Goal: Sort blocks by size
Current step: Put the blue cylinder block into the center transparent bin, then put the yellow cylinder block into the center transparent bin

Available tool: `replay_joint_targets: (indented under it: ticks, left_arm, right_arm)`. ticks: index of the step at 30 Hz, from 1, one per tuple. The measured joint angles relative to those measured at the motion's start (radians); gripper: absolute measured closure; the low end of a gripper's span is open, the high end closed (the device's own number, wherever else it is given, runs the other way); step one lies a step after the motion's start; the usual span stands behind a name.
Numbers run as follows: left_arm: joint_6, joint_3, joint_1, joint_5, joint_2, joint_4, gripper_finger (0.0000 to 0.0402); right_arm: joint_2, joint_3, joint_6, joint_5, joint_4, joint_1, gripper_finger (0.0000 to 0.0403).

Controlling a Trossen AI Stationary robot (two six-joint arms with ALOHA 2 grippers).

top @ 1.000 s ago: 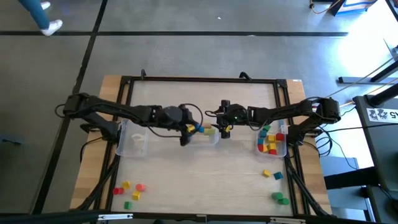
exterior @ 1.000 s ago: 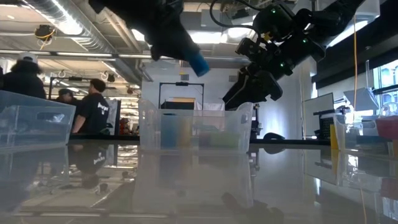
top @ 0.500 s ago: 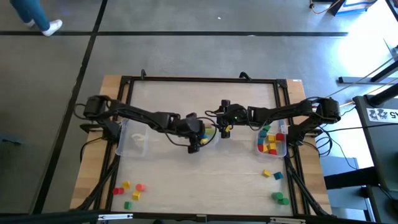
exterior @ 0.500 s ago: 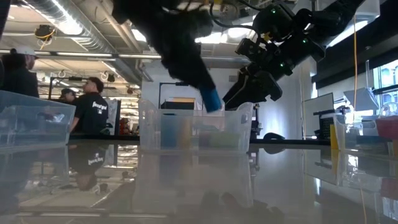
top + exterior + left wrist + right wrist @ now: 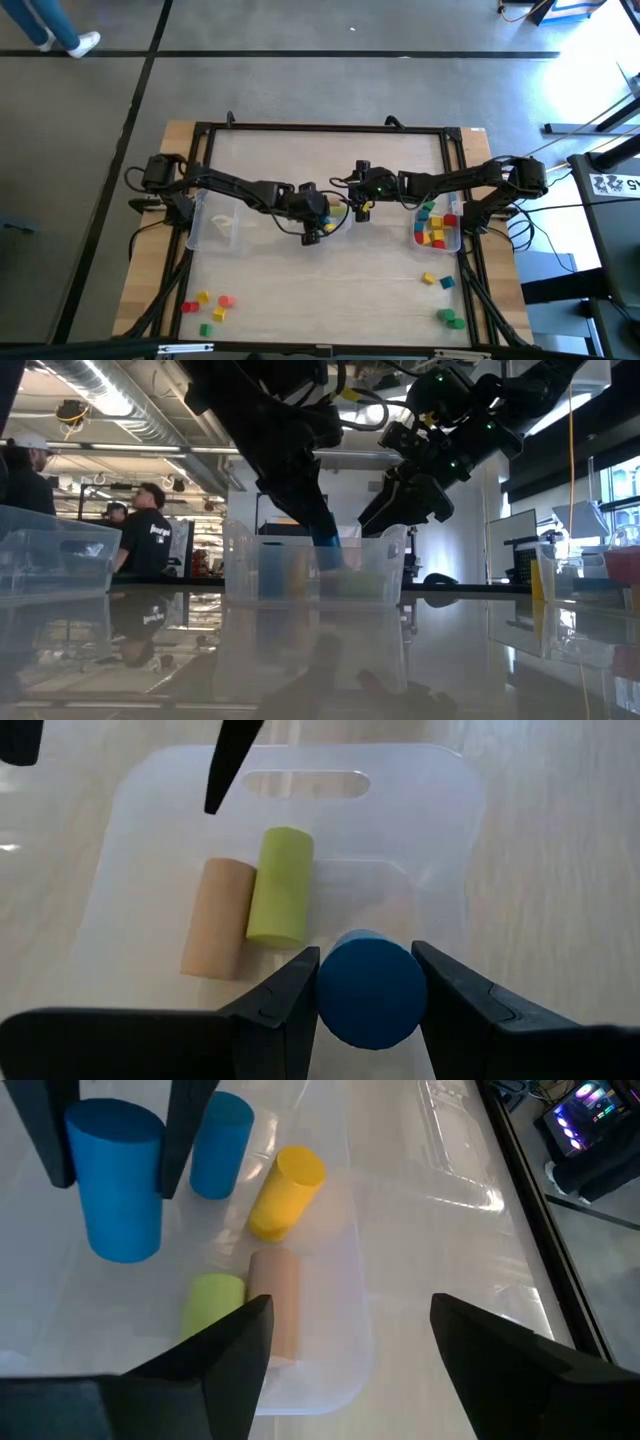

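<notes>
Now left claw point(image 5: 368, 982) grips blue cylinder point(image 5: 370, 992) over bin point(image 5: 440, 840); right claw point(image 5: 345, 1325) wide, empty, beside.

Left gripper point(image 5: 318, 232) over middle bin point(image 5: 340, 222); right gripper point(image 5: 361, 208) just right of it. Right bin point(image 5: 452, 242) holds coloured blocks point(image 5: 433, 228). Left bin point(image 5: 215, 232) looks bare. Loose blocks point(image 5: 207, 308) near both front corners.
</notes>
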State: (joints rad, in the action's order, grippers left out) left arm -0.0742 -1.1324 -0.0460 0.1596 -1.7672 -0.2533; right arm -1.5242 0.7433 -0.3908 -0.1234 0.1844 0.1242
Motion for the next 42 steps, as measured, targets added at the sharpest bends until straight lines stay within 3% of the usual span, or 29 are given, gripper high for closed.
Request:
replay_joint_targets:
  ticks: [4, 12, 23, 28, 35, 42]
  left_arm:
    - [0.0, 0.0, 0.001, -0.01, 0.0, 0.0, 0.0258]
    - [-0.002, 0.0, 0.001, -0.012, 0.006, -0.003, 0.02]
    - [-0.023, 0.0, -0.007, 0.005, 0.162, -0.167, 0.0192]
    - [-0.017, 0.048, -0.019, 0.048, 0.247, -0.238, 0.0192]
    - [-0.08, 0.171, -0.018, 0.097, 0.349, -0.204, 0.0192]
    - [-0.126, 0.247, -0.019, 0.099, 0.359, -0.148, 0.0192]
  right_arm:
    - [0.0, 0.0, 0.0, 0.0, 0.0, 0.0, 0.0127]
    - [0.0, 0.0, 0.0, 0.002, 0.0, 0.0, 0.0127]
    - [0.055, 0.023, -0.009, -0.007, -0.068, 0.0, 0.0127]
    - [0.152, 0.103, -0.033, -0.093, -0.278, 0.0, 0.0127]
    - [0.268, 0.259, 0.063, -0.324, -0.691, 0.035, 0.0127]
    - [0.293, 0.359, 0.206, -0.339, -1.012, 0.195, 0.0127]
